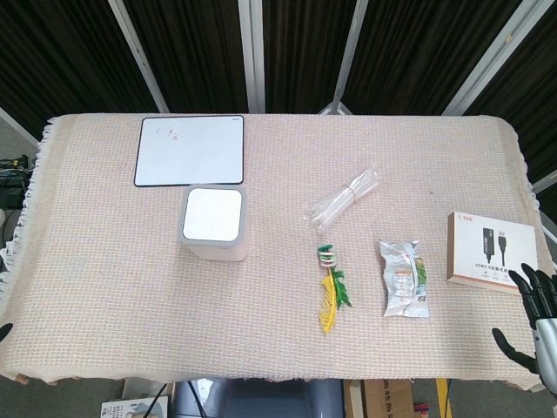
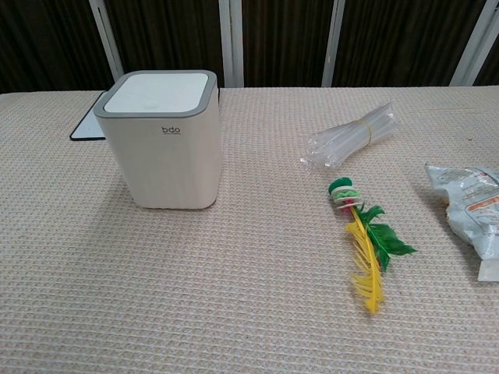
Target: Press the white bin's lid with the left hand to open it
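Note:
The white bin (image 1: 214, 224) stands on the left half of the table, its flat white lid (image 1: 212, 215) down inside a grey rim. The chest view shows the bin (image 2: 164, 142) upright with the lid (image 2: 160, 92) closed and nothing touching it. Of my left hand, only a dark tip (image 1: 4, 331) shows at the left edge of the head view, far from the bin; how its fingers lie is hidden. My right hand (image 1: 533, 315) hovers off the table's front right corner with fingers spread and nothing in it.
A whiteboard (image 1: 190, 150) lies just behind the bin. A bundle of clear straws (image 1: 346, 197), a green and yellow feather toy (image 1: 330, 289), a snack packet (image 1: 404, 279) and a cable box (image 1: 491, 252) lie to the right on the woven cloth (image 1: 104, 279).

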You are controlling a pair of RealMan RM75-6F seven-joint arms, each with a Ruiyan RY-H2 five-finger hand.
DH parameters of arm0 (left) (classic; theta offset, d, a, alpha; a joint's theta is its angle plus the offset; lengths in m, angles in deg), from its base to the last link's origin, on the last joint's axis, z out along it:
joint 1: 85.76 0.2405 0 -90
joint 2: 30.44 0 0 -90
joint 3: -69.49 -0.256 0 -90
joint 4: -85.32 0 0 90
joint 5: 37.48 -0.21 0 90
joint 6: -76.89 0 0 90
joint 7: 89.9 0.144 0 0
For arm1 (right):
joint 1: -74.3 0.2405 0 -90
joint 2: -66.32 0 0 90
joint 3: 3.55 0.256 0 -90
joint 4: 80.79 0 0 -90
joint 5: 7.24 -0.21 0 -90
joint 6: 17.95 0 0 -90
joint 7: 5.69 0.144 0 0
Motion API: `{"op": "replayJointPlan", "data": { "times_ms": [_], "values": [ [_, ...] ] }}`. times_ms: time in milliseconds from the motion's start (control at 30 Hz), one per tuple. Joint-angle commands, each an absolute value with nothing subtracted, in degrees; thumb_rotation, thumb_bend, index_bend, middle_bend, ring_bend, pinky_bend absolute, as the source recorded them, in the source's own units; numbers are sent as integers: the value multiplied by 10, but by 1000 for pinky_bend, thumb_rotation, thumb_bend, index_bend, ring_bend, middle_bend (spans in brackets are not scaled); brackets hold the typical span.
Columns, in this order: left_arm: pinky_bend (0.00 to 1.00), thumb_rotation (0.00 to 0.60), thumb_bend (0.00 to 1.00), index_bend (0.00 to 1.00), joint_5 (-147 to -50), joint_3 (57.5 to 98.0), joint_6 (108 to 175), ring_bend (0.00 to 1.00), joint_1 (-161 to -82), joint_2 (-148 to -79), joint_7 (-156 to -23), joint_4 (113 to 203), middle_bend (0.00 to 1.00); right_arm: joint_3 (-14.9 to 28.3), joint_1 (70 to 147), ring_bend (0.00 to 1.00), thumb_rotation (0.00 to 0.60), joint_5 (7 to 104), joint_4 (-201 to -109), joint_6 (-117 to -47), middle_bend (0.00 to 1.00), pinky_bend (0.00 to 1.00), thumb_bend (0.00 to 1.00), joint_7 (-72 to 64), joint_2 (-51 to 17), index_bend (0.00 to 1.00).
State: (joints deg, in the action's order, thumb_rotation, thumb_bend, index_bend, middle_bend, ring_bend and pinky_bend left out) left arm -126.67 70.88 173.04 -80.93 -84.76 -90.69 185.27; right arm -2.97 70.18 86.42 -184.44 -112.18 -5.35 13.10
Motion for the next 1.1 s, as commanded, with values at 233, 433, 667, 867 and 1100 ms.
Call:
{"op": "replayJointPlan", "data": {
  "times_ms": [233, 433, 667, 867, 1100],
  "values": [
    [115, 600, 175, 256, -1272, 705, 1720, 78, -814, -844, -913, 1854, 231, -33, 701, 19, 600, 869, -1843, -1121, 56, 0, 268, -49, 134, 117],
    [170, 600, 175, 251, -1279, 713, 1715, 158, -827, -842, -928, 1848, 294, -34, 699, 18, 600, 869, -1846, -1124, 56, 0, 268, -48, 136, 117],
    [461, 600, 243, 230, -1282, 756, 1670, 440, -889, -807, -905, 1896, 538, -34, 700, 19, 600, 865, -1846, -1119, 56, 0, 268, -42, 139, 117],
    [592, 600, 445, 230, -1258, 804, 1538, 642, -994, -751, -865, 1980, 754, -34, 702, 19, 600, 865, -1847, -1115, 56, 2, 268, -47, 137, 117],
    [637, 600, 637, 229, -1188, 831, 1399, 739, -1090, -731, -779, 2049, 867, -37, 704, 19, 600, 863, -1852, -1105, 56, 11, 269, -66, 134, 117]
  ]
}}
